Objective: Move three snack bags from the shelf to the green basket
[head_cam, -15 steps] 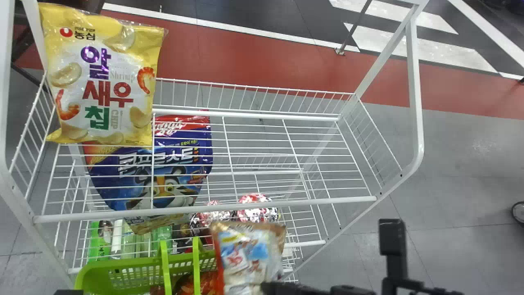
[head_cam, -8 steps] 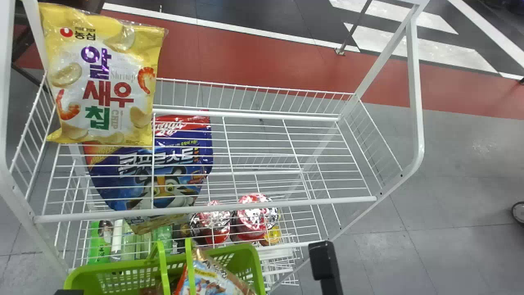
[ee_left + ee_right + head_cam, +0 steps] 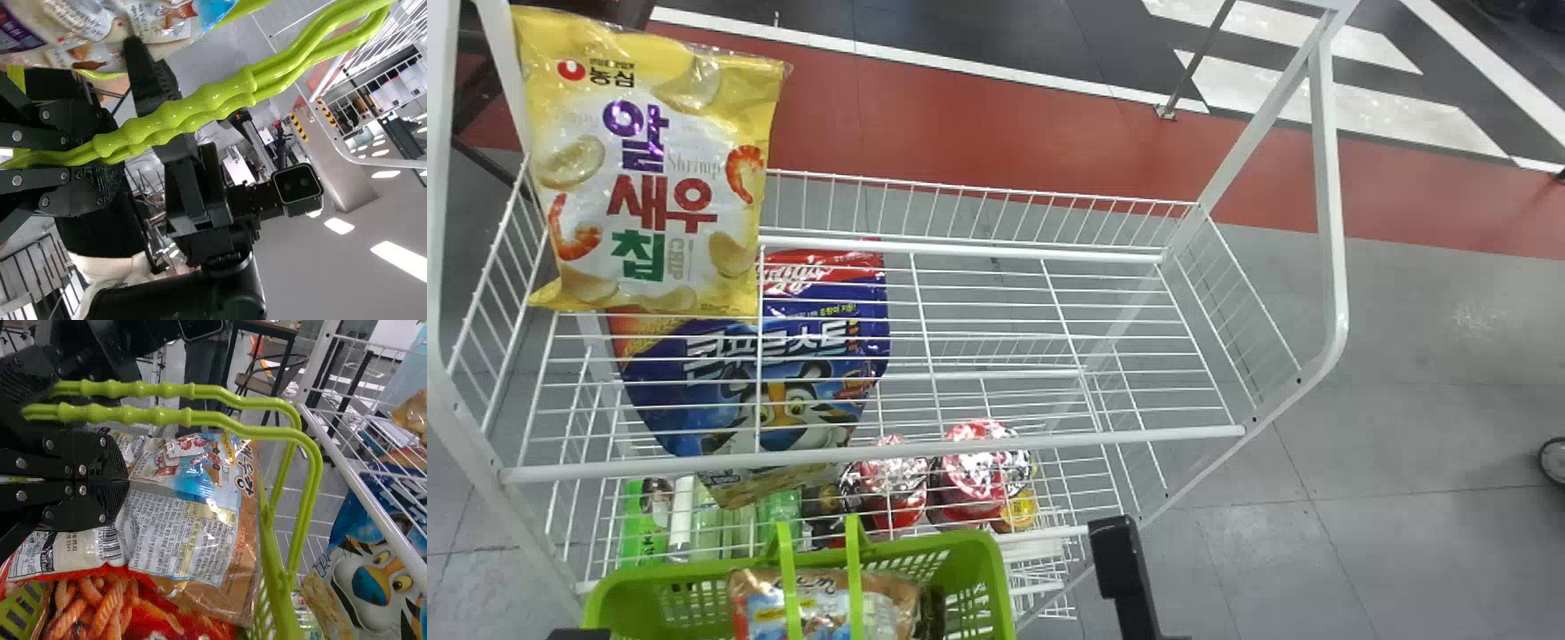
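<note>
Your left claw [image 3: 578, 634] is at the near left of the shelf [image 3: 871, 452]; your right claw [image 3: 1125, 569] is at its near right. Left claw [image 3: 110, 157] state: clenched around the paired handles [image 3: 187, 113] of the green basket [image 3: 685, 582]. Right claw [image 3: 127, 481] state: grasping the brown bag [image 3: 823, 613], the film creased at the fingertips. The brown bag is inside the basket, between the two claws and beneath the handles. The red bag [image 3: 127, 613] is in the basket beside the right claw, partly covered by the brown bag. The yellow bag [image 3: 649, 169] is ahead of your left claw, at the shelf's left end. The blue bag [image 3: 783, 391] is one level lower.
</note>
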Tool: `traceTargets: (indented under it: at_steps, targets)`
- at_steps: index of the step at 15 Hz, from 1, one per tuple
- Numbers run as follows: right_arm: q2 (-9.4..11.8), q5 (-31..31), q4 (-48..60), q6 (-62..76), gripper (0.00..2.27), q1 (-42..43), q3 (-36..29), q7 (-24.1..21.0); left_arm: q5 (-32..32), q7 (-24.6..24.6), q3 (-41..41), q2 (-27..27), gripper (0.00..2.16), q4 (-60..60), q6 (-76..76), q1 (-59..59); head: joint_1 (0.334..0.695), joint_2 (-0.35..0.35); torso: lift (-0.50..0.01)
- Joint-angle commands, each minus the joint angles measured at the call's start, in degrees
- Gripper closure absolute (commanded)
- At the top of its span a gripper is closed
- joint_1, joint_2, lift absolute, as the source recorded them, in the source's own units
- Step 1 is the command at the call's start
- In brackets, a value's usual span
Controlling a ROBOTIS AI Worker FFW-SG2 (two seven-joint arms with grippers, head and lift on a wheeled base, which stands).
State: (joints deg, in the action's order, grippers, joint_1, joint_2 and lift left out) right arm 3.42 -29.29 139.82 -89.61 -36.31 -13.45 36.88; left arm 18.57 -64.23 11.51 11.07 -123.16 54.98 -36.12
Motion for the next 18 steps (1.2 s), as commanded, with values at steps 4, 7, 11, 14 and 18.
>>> traceTargets:
  at_steps: [4,7,11,14,18]
  targets:
    - [-0.09,0.55,2.30,-0.47,0.06,-0.08,-5.01,0.03,-0.03,-0.02,0.00,-0.09,1.57,0.02,0.00,0.00,0.695,-0.350,-0.048]
    - [-1.32,3.28,5.12,3.16,0.06,-2.89,-7.74,-0.76,-0.03,-0.11,-0.08,-0.18,1.57,0.02,-0.17,0.00,0.695,-0.350,-0.048]
    - [-3.07,7.76,5.38,40.25,0.06,-8.43,-7.03,-4.98,-0.03,-0.20,-0.08,-0.18,1.57,0.20,0.00,0.09,0.695,-0.350,-0.048]
    - [-3.25,12.15,3.53,65.04,0.06,-11.68,-1.85,-9.90,-0.03,-0.29,-0.08,-0.09,1.57,0.37,0.00,0.35,0.695,-0.350,-0.048]
    - [-2.55,22.53,-4.64,94.39,0.07,-15.02,8.35,-19.66,0.59,-0.37,-0.08,0.09,1.57,0.90,0.00,0.79,0.695,-0.350,-0.048]
